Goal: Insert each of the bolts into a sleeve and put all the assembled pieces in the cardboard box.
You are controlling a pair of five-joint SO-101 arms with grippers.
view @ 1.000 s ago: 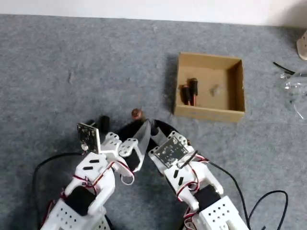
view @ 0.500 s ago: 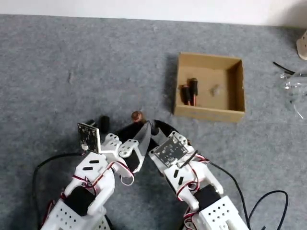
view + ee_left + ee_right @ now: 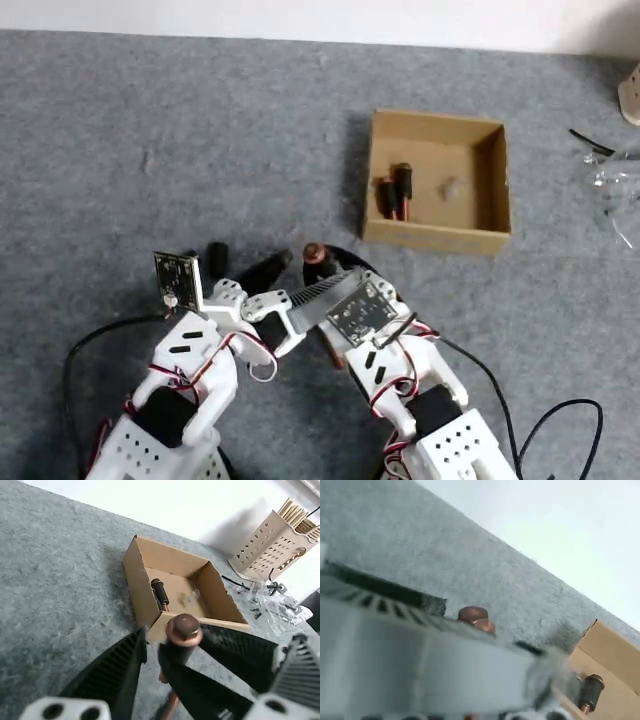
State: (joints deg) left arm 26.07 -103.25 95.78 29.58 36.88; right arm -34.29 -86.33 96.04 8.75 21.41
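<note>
A copper-headed bolt stands in a black sleeve. The black fingers of my right gripper are shut on that sleeve from either side. My left gripper is open, its ribbed fingers spread wide to both sides of the bolt and the right gripper. One left finger crosses close in front of the right wrist view, with the bolt head above it. A loose black sleeve lies by the left arm. The cardboard box holds two assembled pieces.
Clear plastic scraps and thin cables lie right of the box. A beige perforated holder stands beyond them. Grey carpet stretches open to the left and behind the box. A small pale scrap lies inside the box.
The bolt has shifted right and slightly nearer, now over the right gripper's sleeve. My left gripper opened, one finger swinging right across the right gripper.
</note>
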